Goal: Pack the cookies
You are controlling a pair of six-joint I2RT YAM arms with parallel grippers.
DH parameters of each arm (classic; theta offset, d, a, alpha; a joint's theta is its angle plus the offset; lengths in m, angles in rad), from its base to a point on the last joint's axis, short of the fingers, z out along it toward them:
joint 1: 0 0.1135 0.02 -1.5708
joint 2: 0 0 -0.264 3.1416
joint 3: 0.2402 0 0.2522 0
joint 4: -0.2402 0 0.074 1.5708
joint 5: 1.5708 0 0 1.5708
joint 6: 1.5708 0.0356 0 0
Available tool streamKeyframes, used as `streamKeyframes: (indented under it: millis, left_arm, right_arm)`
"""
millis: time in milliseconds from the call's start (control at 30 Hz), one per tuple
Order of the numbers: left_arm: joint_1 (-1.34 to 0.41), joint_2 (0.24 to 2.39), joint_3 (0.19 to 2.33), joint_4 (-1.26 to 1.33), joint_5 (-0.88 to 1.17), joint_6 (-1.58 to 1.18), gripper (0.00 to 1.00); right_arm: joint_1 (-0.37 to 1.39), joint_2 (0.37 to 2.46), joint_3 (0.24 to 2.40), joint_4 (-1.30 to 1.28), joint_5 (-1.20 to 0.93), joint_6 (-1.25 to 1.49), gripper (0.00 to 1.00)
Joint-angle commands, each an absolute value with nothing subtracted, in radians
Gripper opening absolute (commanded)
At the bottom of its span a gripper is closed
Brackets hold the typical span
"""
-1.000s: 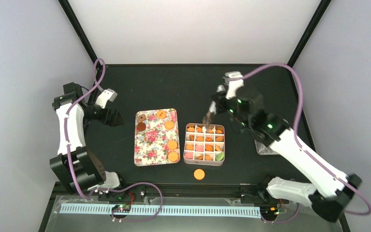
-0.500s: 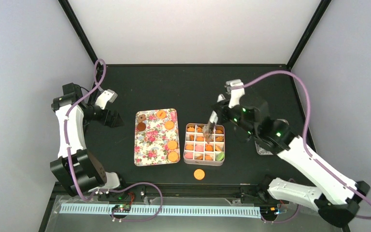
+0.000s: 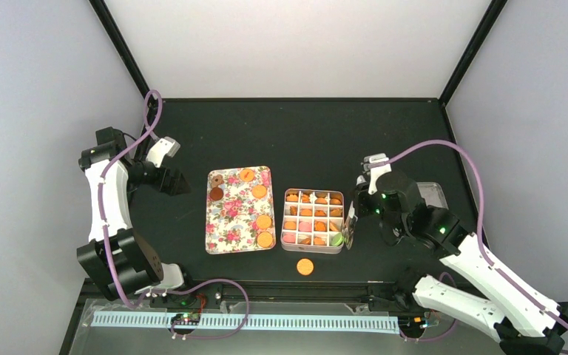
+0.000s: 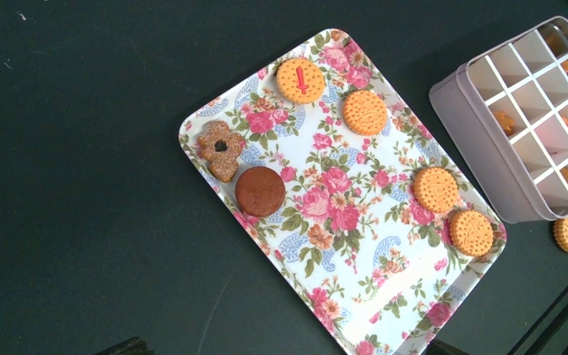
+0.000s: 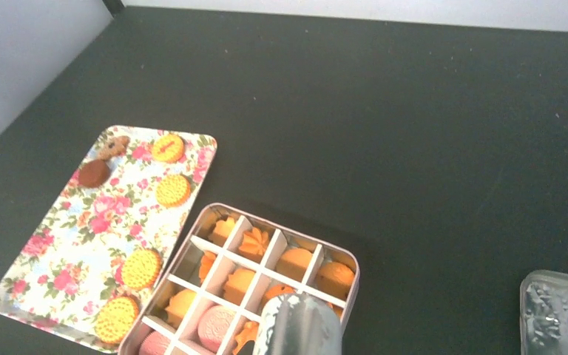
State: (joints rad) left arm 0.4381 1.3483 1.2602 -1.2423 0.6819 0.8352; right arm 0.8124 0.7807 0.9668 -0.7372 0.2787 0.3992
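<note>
At the far left we see the left claw [image 3: 171, 181] hanging over the dark bench [image 3: 296, 133], released, its jaws spread wide with nothing between them, well apart from the flowered tray [image 3: 231, 218] to its right. Six cookies [image 4: 435, 188] lie on that tray. A brown flower-shaped one and a round brown one sit at the far left corner. An orange one with a red mark sits at the far edge, with a plain orange one just near of it. Two more orange ones lie close together along the right edge toward the near end. Just beside the tray stands a square box [image 3: 313, 251] split into a grid of small compartments. Most of these hold orange cookies, with pink ones toward the near left and a green one in the near right corner. A stray cookie [image 3: 305, 266], orange, lies on the bench just in front of the box. At the box's far right corner we find the right claw [image 3: 356, 213], clenched on a pair of metal tongs [image 3: 350, 231] that point down beside the box's right wall. We cannot tell whether the tongs carry anything. Farther right, a silvery metal piece [image 3: 433, 194] lies on the bench, partly hidden by the right arm.
</note>
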Motion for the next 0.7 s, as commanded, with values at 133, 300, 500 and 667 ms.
streamKeyframes:
  millis: [133,300,500,667]
  left_arm:
    - [0.442,1.347,1.281,-1.269,0.692,0.864,0.99]
    - [0.441,1.348,1.283,-1.269,0.692,0.862,0.99]
    - [0.442,1.349,1.291,-1.274,0.693,0.864,0.99]
    - [0.442,1.355,1.293,-1.274,0.695,0.858,0.99]
  right_arm:
    - [0.810,0.797,0.922,-0.649,0.285,0.404,0.01]
    - [0.811,0.795,0.914,-0.629,0.292,0.404,0.01]
    - [0.811,0.812,0.922,-0.613,0.291,0.397,0.01]
    - [0.811,0.873,0.988,-0.471,0.208,0.380,0.01]
